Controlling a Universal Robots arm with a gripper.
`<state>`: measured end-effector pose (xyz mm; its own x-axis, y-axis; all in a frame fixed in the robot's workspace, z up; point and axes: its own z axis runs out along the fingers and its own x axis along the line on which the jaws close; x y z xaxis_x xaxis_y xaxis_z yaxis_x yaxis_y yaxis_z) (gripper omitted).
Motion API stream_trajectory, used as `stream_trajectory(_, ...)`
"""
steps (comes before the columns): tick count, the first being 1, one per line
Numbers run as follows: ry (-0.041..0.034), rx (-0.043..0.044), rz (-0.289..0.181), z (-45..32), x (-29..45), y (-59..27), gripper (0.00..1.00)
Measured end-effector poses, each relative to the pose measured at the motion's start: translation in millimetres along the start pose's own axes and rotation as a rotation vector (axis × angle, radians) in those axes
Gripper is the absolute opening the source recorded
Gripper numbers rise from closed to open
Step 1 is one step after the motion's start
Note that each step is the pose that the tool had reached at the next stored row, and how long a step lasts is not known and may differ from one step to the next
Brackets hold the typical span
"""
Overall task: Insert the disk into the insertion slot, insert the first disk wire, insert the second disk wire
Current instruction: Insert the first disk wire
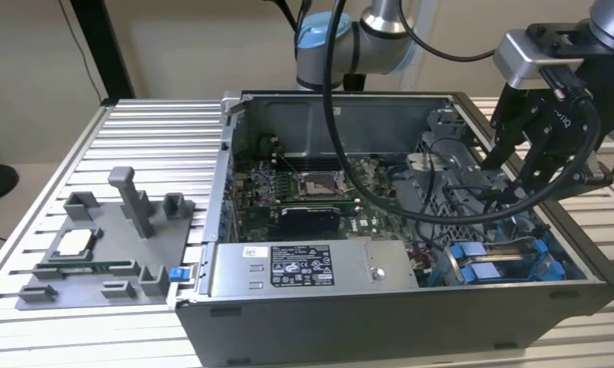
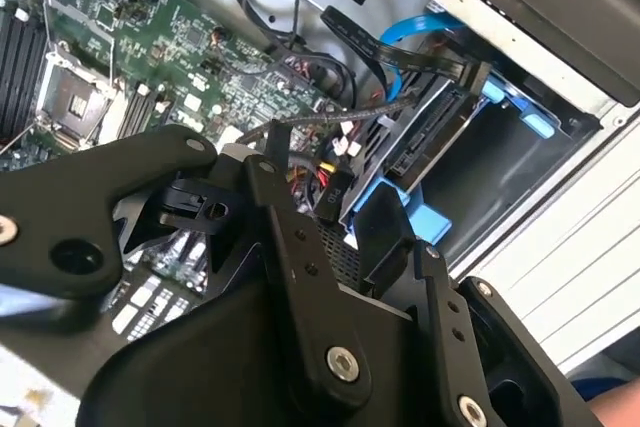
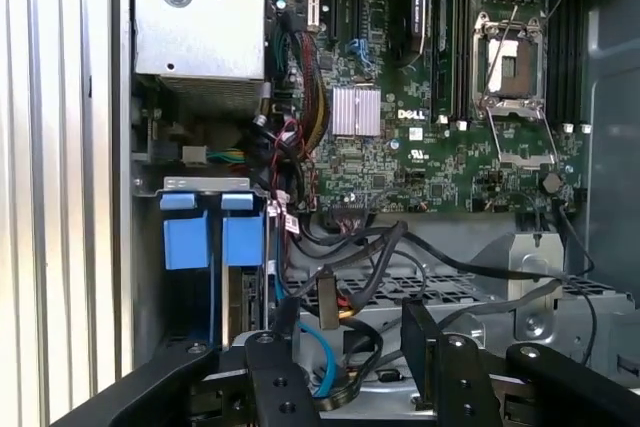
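Observation:
The disk [image 2: 428, 139] sits edge-on in its blue carrier [image 2: 398, 215] inside the insertion slot [image 3: 205, 185], at the case's front corner on the exterior view's right [image 1: 496, 264]. Its connector edge faces up, out of the case's open side. My gripper [image 1: 511, 180] hangs over the wire bundle beside the bay, fingers apart and open. A black wire connector [image 2: 335, 192] with red and yellow leads lies loose between the fingertips [image 3: 272, 367] in both wire-side views. A blue cable [image 2: 410, 39] and a flat black cable [image 2: 400, 52] run toward the disk's far end; whether either is plugged in I cannot tell.
The open case [image 1: 389, 307] stands on a slatted metal table [image 1: 153, 138]. A grey power supply box [image 1: 307, 268] fills the front, the motherboard [image 1: 301, 192] lies behind it. A grey fixture plate [image 1: 102, 245] with small parts sits at the exterior view's left. The arm's cables [image 1: 337, 115] hang over the case.

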<state>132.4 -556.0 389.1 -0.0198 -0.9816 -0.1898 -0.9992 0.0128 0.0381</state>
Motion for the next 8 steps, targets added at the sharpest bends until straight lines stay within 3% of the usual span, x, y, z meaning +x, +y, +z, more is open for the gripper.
stream_trajectory(8, -0.0132, -0.0012, 0.000, 4.3, 0.9, -0.1, 1.00)
